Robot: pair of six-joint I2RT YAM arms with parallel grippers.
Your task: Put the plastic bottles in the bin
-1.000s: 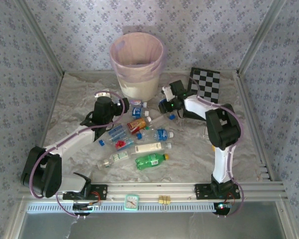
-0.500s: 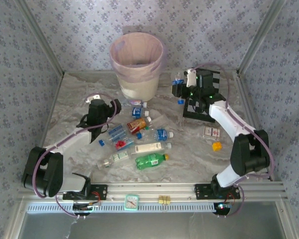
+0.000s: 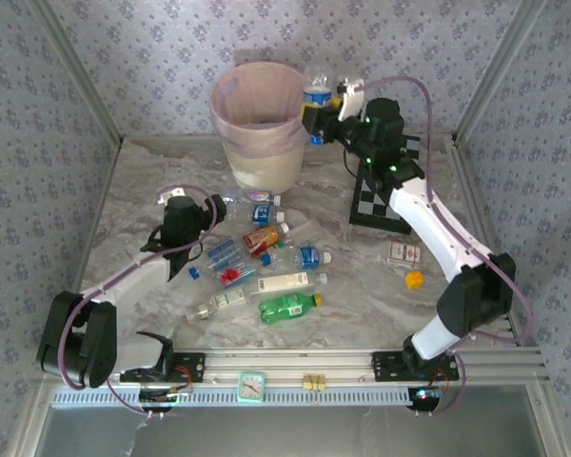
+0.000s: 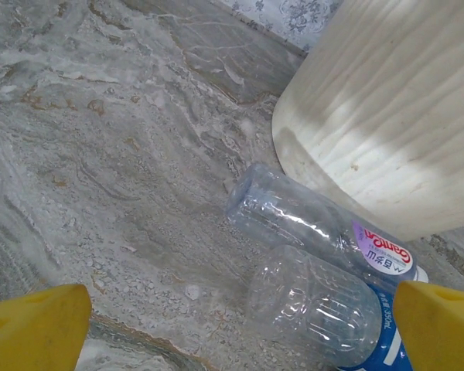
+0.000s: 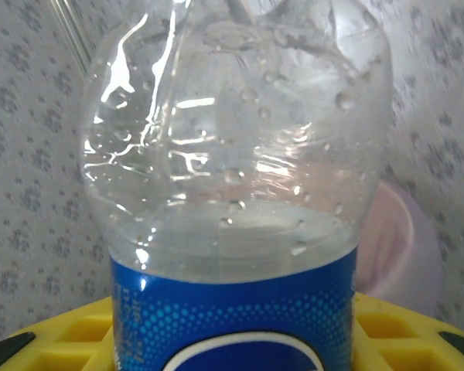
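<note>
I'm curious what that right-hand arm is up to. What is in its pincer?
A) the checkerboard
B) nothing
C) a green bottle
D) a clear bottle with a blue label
D: the right pincer is shut on a clear, blue-labelled bottle, up beside the bin's rim.

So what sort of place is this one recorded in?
Probably a lab robot test cell, not a home: wallpaper-patterned backdrop walls, a left arm and right arm bolted to an aluminium rail, and a calibration-style checkerboard on the tabletop.
</note>
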